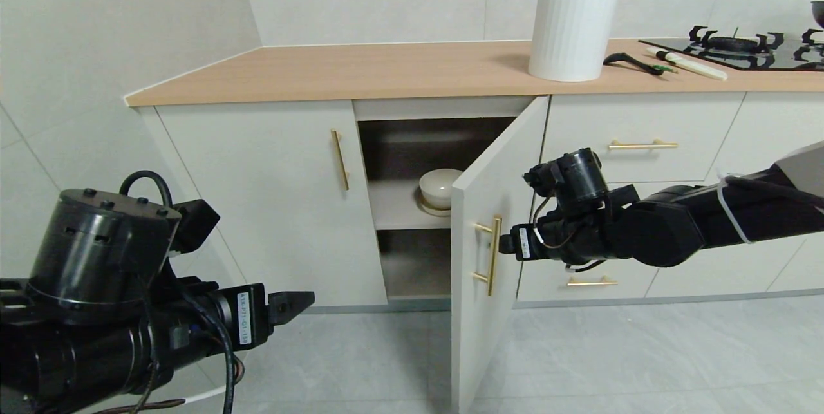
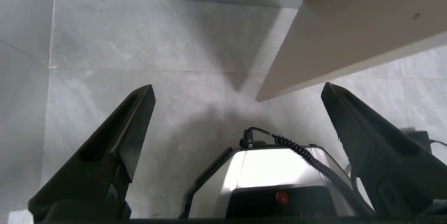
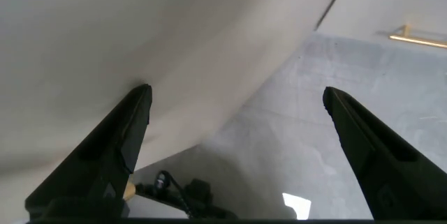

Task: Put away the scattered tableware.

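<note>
Head view. Just right of centre, cabinet door [image 1: 486, 169] standing open, gold handle [image 1: 492, 253] on its face. Toward 11 o'clock of the handle, pale bowl [image 1: 440, 186] resting on a plate [image 1: 432, 210] on the upper shelf [image 1: 399, 208]. At 3 o'clock of the handle, right gripper [image 1: 508, 245] just beside it; contact unclear. At 8 o'clock, left gripper [image 1: 293, 303] low over the floor [image 1: 360, 362].

Left wrist view. Left gripper [image 2: 237, 91], jaws spread wide, holding nothing, grey floor between the fingers [image 2: 119, 147].

Right wrist view. Right gripper [image 3: 236, 90], jaws spread wide, gripping nothing, cabinet door close against one finger.
</note>
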